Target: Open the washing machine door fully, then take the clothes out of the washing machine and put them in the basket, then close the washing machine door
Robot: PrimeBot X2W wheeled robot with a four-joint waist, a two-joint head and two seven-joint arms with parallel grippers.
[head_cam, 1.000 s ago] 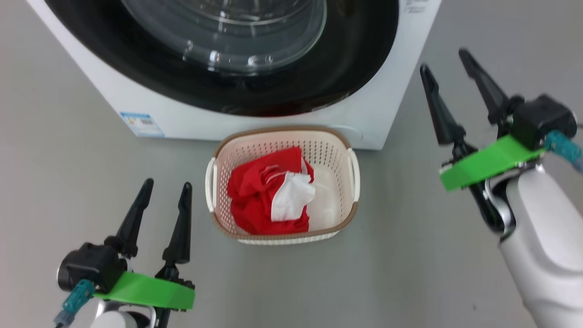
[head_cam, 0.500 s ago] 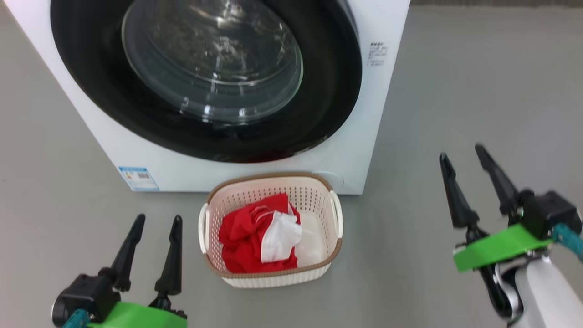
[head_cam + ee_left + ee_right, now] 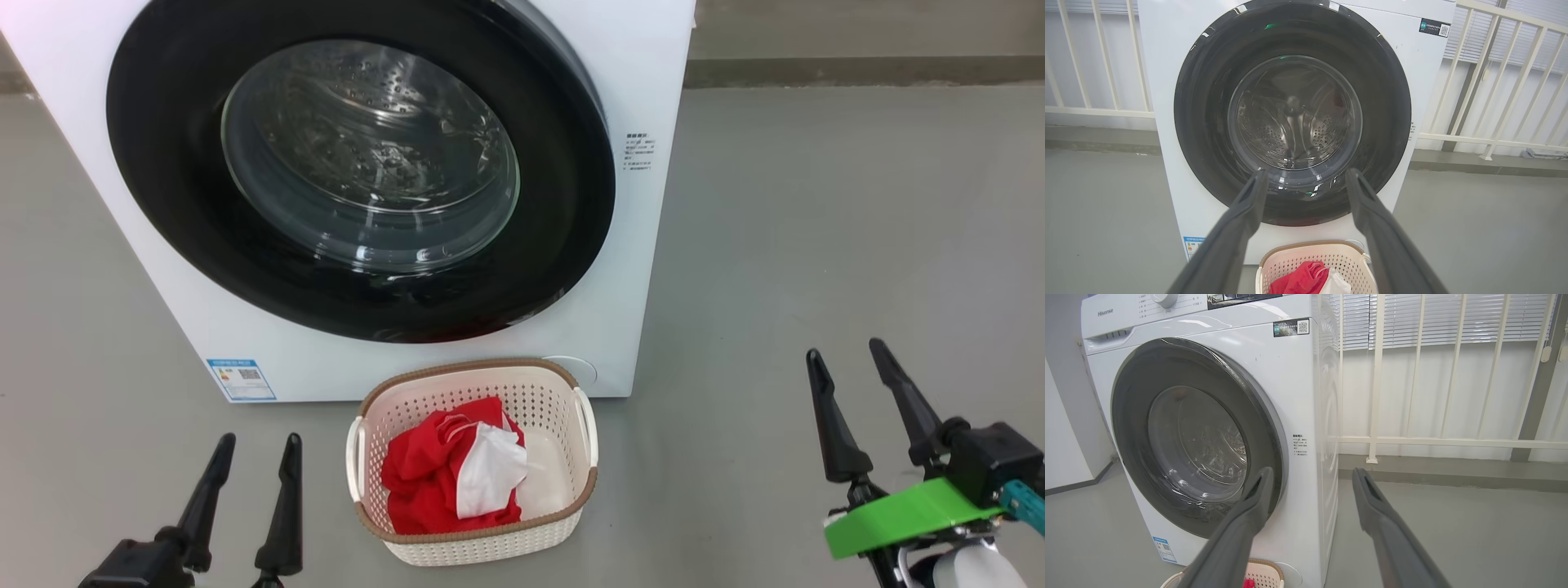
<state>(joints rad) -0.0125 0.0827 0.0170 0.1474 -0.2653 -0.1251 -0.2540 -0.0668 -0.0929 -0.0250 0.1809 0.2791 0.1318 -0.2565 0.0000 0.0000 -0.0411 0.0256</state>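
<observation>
1. The washing machine door [image 3: 359, 163] looks shut flush on the washing machine [image 3: 645, 269], with bare drum behind its glass
2. The clothes [image 3: 424, 474] lie in the basket [image 3: 482, 549], on the floor just before the washing machine
3. The left gripper [image 3: 260, 443] and right gripper [image 3: 843, 349] hang before the washing machine with fingers spread and empty
4. The closing step seems done; next calls only for checking the latch, perhaps a light press on the rim
</observation>
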